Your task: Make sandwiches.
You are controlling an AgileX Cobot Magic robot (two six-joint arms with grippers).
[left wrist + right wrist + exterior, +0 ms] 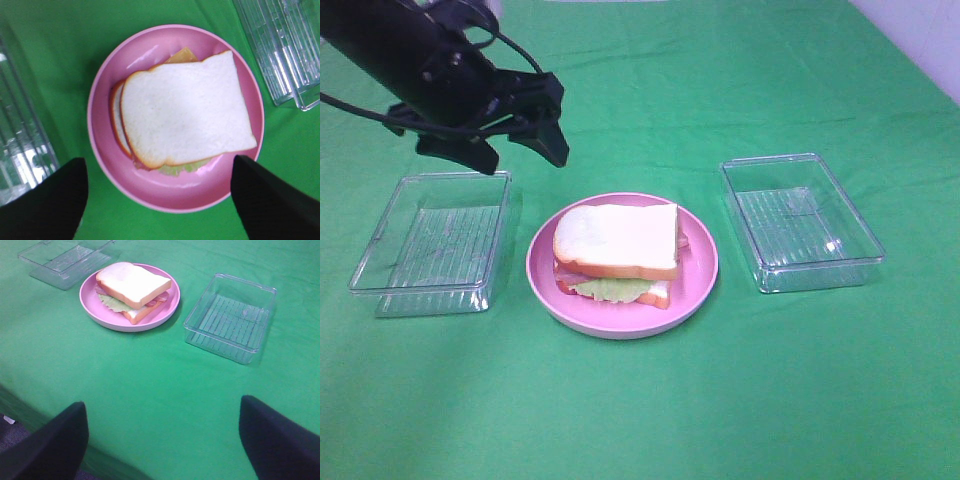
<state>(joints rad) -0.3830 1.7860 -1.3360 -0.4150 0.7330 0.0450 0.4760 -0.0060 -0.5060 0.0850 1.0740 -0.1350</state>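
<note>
Sandwich (617,252): we are seeing it lying stacked on the pink plate (702,268), at the middle of the green worktop (640,400); a white bread slice is sitting on top, with lettuce (610,289) and bacon peeking out at the 6 o'clock edge above the lower slice.
Cheese (182,54): a yellow corner is sticking out from under the top slice in the left wrist view.
Left gripper (515,150): we are seeing it hovering at 10 o'clock from the plate, jaws spread apart and holding nothing.
Right gripper (162,440): its jaws are standing wide with nothing between them, above the worktop's edge and well apart from the plate.
Left clear tray (435,243): sitting at 9 o'clock from the plate.
Right clear tray (800,220): sitting at 3 o'clock from the plate.
</note>
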